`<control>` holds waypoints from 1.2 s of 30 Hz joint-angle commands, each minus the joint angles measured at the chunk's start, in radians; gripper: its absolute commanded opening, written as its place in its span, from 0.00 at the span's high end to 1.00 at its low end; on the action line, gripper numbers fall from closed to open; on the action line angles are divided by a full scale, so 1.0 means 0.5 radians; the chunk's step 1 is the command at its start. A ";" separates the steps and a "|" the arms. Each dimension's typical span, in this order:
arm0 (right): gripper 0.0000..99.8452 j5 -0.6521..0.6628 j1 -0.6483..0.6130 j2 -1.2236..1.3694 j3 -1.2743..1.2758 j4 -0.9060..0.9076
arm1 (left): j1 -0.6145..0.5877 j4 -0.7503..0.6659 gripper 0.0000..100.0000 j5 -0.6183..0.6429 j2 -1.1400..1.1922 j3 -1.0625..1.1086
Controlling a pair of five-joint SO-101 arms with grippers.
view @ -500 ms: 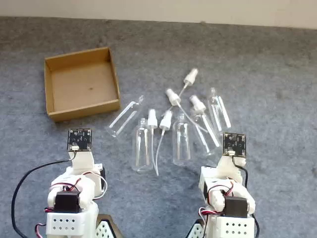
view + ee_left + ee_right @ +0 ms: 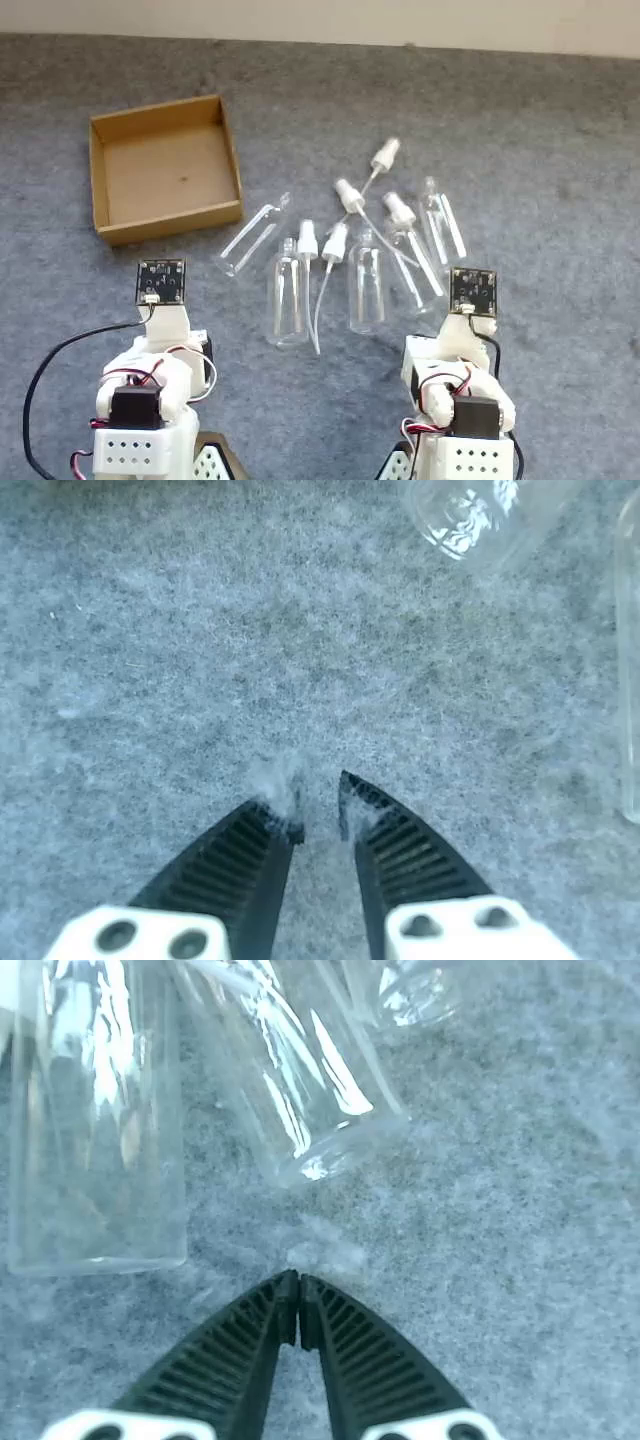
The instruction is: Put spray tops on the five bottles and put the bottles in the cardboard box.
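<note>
**Q.** Where did the task's things lie?

**A.** The cardboard box (image 2: 97, 170) sat open-topped on the grey carpet (image 2: 540, 120), ahead of my left arm (image 2: 160, 330). Five bottles lay on their sides to the right of it. The slim bottle (image 2: 250, 237) lay just beside the box's near corner. The second bottle (image 2: 287, 295) and third bottle (image 2: 366, 285) lay side by side between my arms. The fourth bottle (image 2: 418, 268) and fifth bottle (image 2: 443, 222) lay ahead of my right arm (image 2: 460, 390).

**Q.** And the spray tops?

**A.** All five lay on the carpet among the necks. The far top (image 2: 385, 155) lay beyond the others, and the middle top (image 2: 349, 195) lay nearer. Two paired tops (image 2: 307, 240) lay between the second and third bottles' necks, their tubes trailing toward me. The last top (image 2: 399, 208) lay at the fourth bottle's neck. I could not tell whether it was seated there.

**Q.** How did the left fingers stand?

**A.** My left gripper (image 2: 317, 810) hung just over the carpet. Its fingers were a little apart, with carpet showing in the gap and nothing between them. A bottle base (image 2: 470, 515) lay well ahead of the tips.

**Q.** And the right fingers?

**A.** My right gripper (image 2: 298, 1295) was low over the carpet, its fingers pressed together at the tips and holding nothing. The fourth bottle's base lay just ahead of the tips, apart from them.
</note>
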 commanded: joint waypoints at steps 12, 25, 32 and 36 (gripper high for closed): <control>0.99 -0.018 0.023 -0.017 0.339 0.008 | -0.014 -0.031 0.99 0.012 -0.029 0.038; 0.99 -0.018 0.023 -0.017 0.339 0.008 | 0.005 -0.009 0.99 0.015 -0.029 0.038; 0.99 -0.018 0.023 -0.017 0.339 0.008 | -0.011 -0.009 0.99 0.012 -0.029 0.041; 0.99 -0.018 0.023 -0.017 0.339 0.008 | -0.011 -0.012 0.99 0.012 -0.029 0.041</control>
